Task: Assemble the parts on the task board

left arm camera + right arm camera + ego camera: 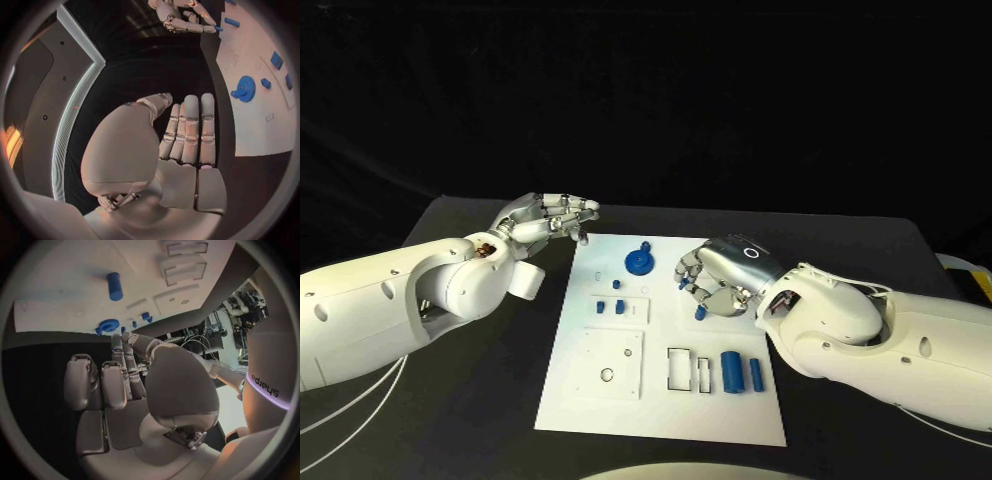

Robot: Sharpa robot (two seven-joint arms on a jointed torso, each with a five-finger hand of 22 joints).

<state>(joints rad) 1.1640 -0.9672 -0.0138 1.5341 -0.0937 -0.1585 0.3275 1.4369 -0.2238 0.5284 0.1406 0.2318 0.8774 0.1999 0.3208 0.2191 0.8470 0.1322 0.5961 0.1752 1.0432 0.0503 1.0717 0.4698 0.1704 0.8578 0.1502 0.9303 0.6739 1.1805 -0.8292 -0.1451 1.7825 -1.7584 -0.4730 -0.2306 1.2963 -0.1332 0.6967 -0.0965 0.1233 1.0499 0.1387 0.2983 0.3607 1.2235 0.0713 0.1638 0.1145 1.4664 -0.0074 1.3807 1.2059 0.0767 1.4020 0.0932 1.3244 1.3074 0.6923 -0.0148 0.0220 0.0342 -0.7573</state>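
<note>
Two blue cylinders (pixel 744 374) lie on the task board (pixel 661 410) (left hand (pixel 548 221) empty, right hand (pixel 714 277) unclear).

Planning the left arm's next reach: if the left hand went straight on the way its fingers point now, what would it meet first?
Probably the task board's far left corner; the left hand points toward it, with the blue gear further on. Height above the table is unclear.

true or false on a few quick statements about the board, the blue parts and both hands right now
1. The left hand holds a blue part. False: it holds nothing, beside the task board's far left corner.
2. The blue gear lies near the board's far edge. True.
3. Two blue cylinders lie side by side near the board's near right. True.
4. The right hand is off the board. False: it is over the board's right side.
</note>
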